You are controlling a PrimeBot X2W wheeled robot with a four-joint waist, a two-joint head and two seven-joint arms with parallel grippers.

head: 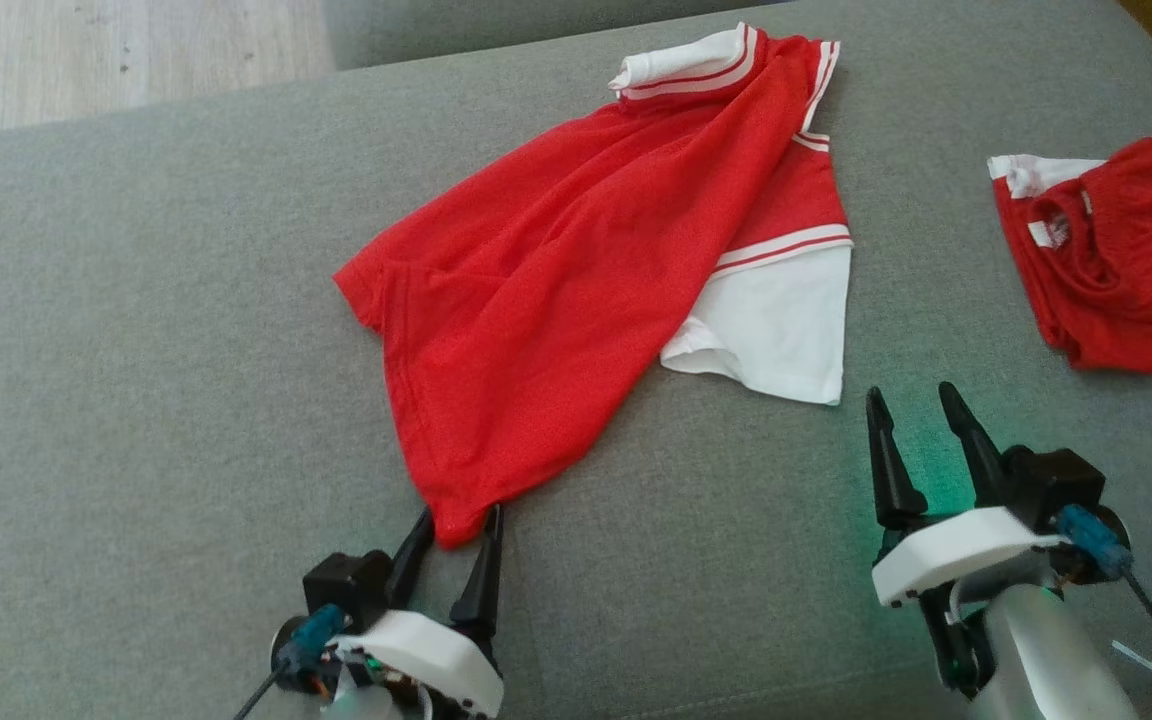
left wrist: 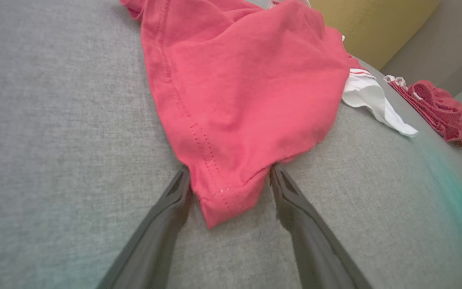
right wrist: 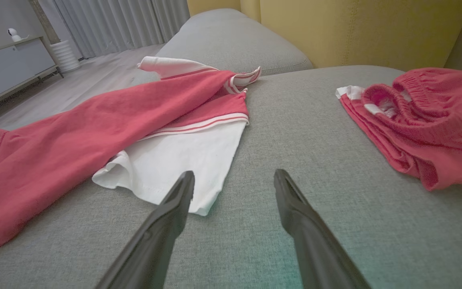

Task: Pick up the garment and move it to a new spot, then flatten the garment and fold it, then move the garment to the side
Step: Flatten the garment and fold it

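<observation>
— While the left gripper [head: 461, 515] straddles the hem corner of the shirt [head: 556, 290], toward the sofa [head: 136, 350] near edge, close low, catch both layers, lift slowly.
— Jaws wide, fingertips at the cloth, nothing pinched yet. Other side?
— The right gripper [head: 909, 392] is wide too, empty, hovering off the white sleeve [head: 776, 330]. Shirt lies mid-sofa, crumpled.

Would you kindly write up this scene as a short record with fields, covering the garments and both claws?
surface: grey sofa cushion
garment: red and white shirt, rumpled, not yet flat
other item: red shorts, bunched at the robot's right, apart from the shirt
left claw: open, the shirt's near red corner between its fingers
right claw: open, over bare cushion near the white sleeve, holding nothing
</observation>
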